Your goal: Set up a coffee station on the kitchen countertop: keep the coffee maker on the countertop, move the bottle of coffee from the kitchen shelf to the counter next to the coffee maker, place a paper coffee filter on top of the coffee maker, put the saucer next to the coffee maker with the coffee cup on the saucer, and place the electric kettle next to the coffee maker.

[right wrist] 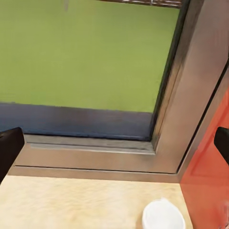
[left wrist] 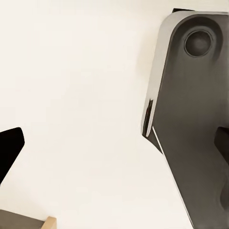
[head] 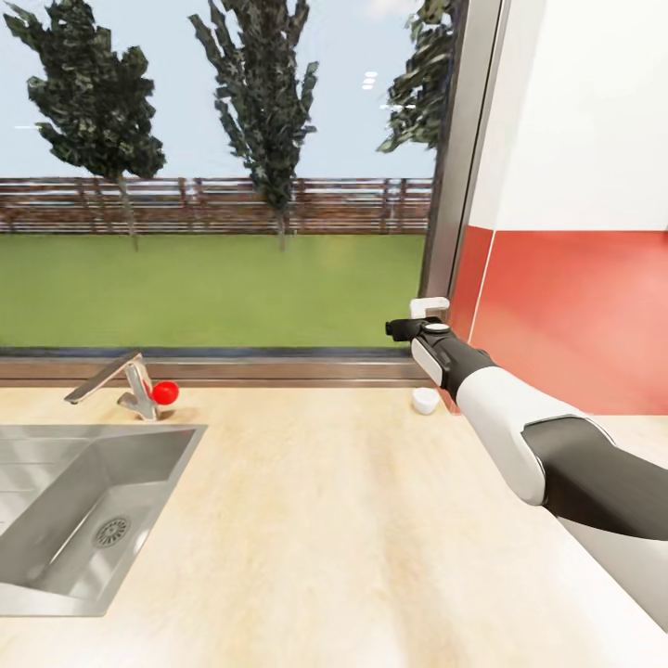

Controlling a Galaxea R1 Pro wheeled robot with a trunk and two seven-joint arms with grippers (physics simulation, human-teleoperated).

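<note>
Kitchen countertop (head: pixel 325 520) bare in front; coffee cup (head: pixel 426 400) at back corner.
Right gripper (head: pixel 408 327) above cup, fingers spread, empty; probably reaching: next, lower and close. Left gripper: open, empty.

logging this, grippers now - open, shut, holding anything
left gripper: open, holding nothing.
right gripper: open, empty, above the coffee cup.

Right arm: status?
Right gripper open, empty, above the counter. Cup below it by the red wall. Nothing in the way.
</note>
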